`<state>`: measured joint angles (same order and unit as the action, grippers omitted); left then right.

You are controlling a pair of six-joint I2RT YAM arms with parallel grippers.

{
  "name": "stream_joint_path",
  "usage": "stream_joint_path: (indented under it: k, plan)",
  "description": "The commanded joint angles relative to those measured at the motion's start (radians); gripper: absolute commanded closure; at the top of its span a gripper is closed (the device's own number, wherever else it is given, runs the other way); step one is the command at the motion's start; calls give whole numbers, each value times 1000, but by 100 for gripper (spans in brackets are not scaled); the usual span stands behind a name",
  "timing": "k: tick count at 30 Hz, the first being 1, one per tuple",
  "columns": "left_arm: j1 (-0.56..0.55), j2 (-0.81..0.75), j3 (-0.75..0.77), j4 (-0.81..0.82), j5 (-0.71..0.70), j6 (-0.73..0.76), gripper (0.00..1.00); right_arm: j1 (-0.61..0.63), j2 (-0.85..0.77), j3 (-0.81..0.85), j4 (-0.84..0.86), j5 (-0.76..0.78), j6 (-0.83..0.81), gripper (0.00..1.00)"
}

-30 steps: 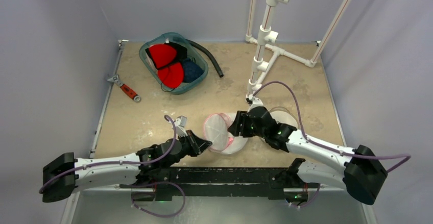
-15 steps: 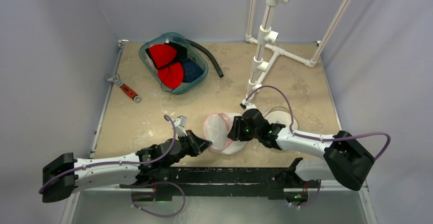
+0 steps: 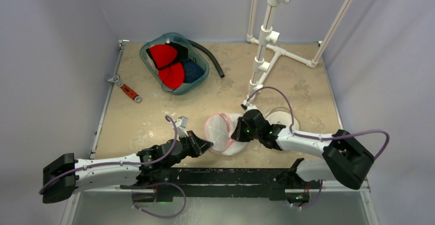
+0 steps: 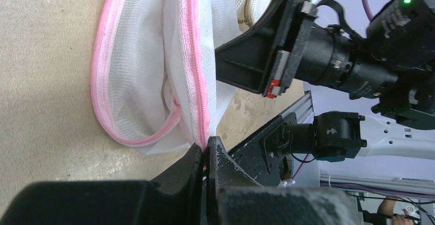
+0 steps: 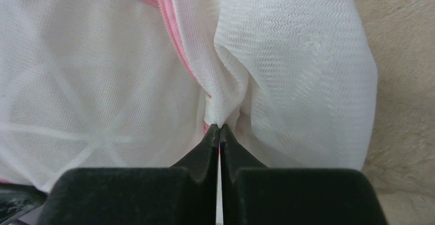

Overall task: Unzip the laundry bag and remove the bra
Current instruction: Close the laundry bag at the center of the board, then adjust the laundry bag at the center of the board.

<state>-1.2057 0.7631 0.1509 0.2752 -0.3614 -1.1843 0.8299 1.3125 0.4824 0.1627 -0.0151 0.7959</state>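
Right fingers (image 5: 205, 156) newly tight on bag (image 5: 292, 56)

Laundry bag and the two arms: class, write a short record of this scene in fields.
laundry bag: white mesh, pink zipper, lying on table
left jaws: shut on the zipper edge
right jaws: shut on a mesh fold beside the pink trim
bra: cannot be made out
far left: basket, wrench

White arms (image 3: 105, 166) — black hands (image 3: 209, 144); purple cables (image 3: 176, 128)
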Motion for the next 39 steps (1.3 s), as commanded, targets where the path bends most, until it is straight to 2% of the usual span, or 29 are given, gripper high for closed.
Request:
stream_joint_path:
  k: [1, 3, 8, 13, 17, 22, 25, 28, 30, 33, 39]
  plan:
    - [-4, -23, 9, -7, 2, 26, 94, -2, -142, 16, -101, 69, 0, 100]
    - [-3, -34, 18, -35, -5, 27, 83, -2, -213, 28, -170, 113, -9, 100]
    - [-3, -41, 41, -80, -20, 45, 65, -11, -291, 71, -331, 187, -37, 100]
    - [-3, -45, 81, -167, -46, 48, 49, -15, -373, 87, -430, 237, 9, 100]
    - [-4, -77, 100, -228, -76, 55, 41, -16, -409, 117, -527, 292, 64, 100]
    - [-3, -96, 93, -239, -109, 50, 33, -17, -461, 110, -565, 325, 137, 100]
    - [-2, -59, 69, -169, -111, 29, 23, -16, -516, 85, -530, 294, 140, 100]
    - [-2, -25, 81, -137, -99, 45, 23, -17, -586, 55, -399, 167, 77, 100]
    - [-2, -29, 107, -173, -108, 60, 23, -16, -623, 50, -321, 92, 46, 100]
    - [-2, -92, 149, -312, -165, 66, 24, -17, -597, 87, -240, -1, -8, 100]
    - [-2, -343, 280, -671, -380, 76, 24, -16, -458, 226, -72, -152, -86, 100]
